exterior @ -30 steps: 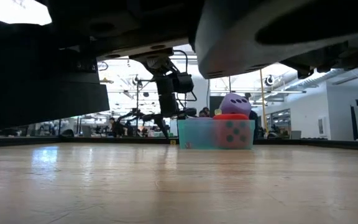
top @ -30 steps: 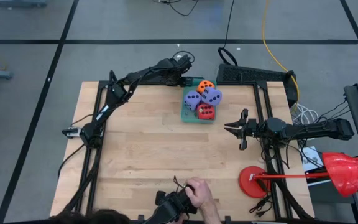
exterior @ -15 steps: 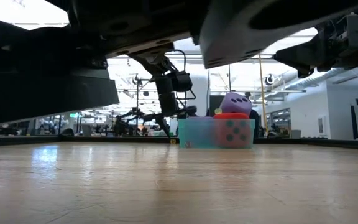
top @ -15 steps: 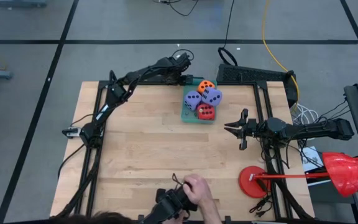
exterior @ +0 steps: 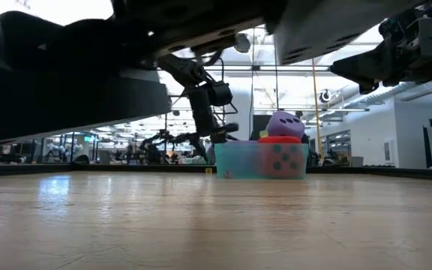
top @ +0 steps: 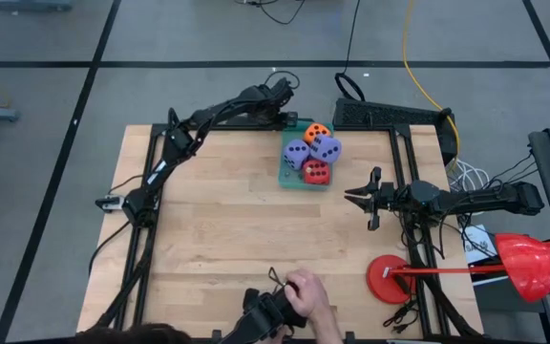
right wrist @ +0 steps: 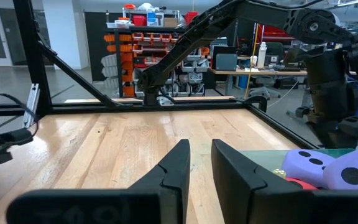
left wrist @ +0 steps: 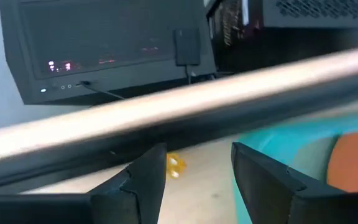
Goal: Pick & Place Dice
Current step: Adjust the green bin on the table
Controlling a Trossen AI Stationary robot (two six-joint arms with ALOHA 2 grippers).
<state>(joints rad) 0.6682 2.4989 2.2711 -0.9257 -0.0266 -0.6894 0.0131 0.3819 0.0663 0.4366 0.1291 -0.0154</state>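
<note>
From the high view you are looking at four dice sitting in the teal tray, upper middle of the frame: the orange die at the top, the two purple dice and below it, the red die lowest. A small yellow die is still lying on the bare counter just left of the tray, so I judge the placing to be not yet done. The left tool is hovering just left of the orange die, at the tray's upper edge. The right tool is waiting at right of centre, near the tray but apart from it. A person's hand is showing at the bottom edge.

In the low view you are seeing the tray right of centre, a purple die topping the pile above its rim, the red die showing through its wall.

In the left wrist view the left tool is standing open and holding nothing, with the tray's rim and the orange die at lower right.

In the right wrist view the right tool is showing its fingers drawn close together, empty, with the purple dice at lower right.

What is left, as I judge it, is for you to pick up the small yellow die and place it in the tray.
</note>
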